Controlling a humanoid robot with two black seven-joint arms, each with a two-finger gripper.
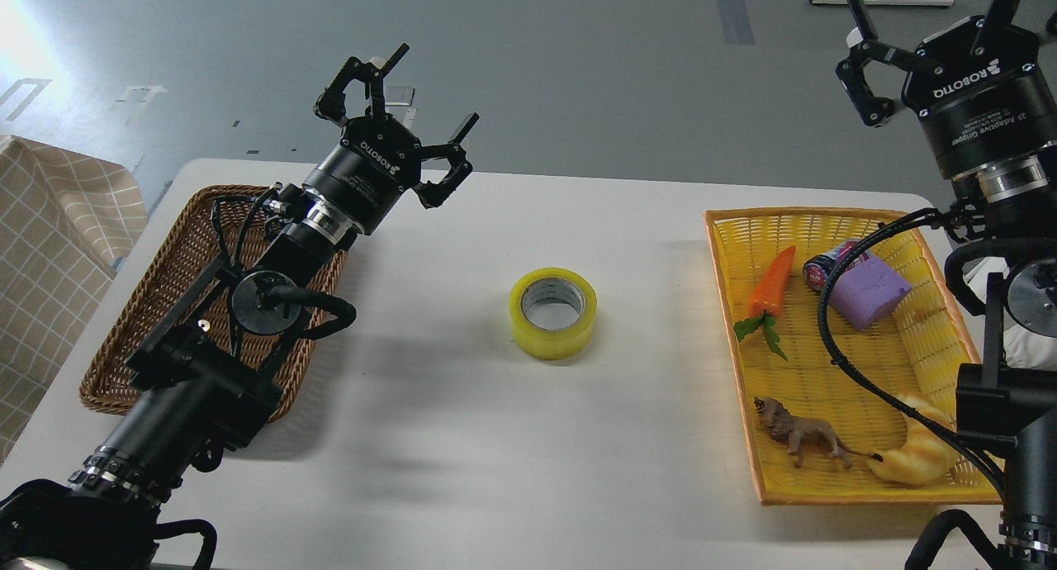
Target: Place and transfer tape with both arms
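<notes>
The tape (pixel 552 312), a wide yellow translucent roll with a grey-white core, lies flat on the white table (pixel 495 438) near its middle. My left gripper (pixel 396 116) is open and empty, raised over the table's back left, well to the left of and behind the tape. My right gripper (pixel 925 33) is open and empty, held high above the back right corner, beyond the yellow basket. Neither gripper touches the tape.
A brown wicker basket (pixel 124 363) sits at the left under my left arm. A yellow basket (pixel 826 479) at the right holds a toy carrot (pixel 772 285), a purple block (pixel 871 293), a small can (pixel 826 266), a toy lion (pixel 801 439) and a croissant toy (pixel 912 463).
</notes>
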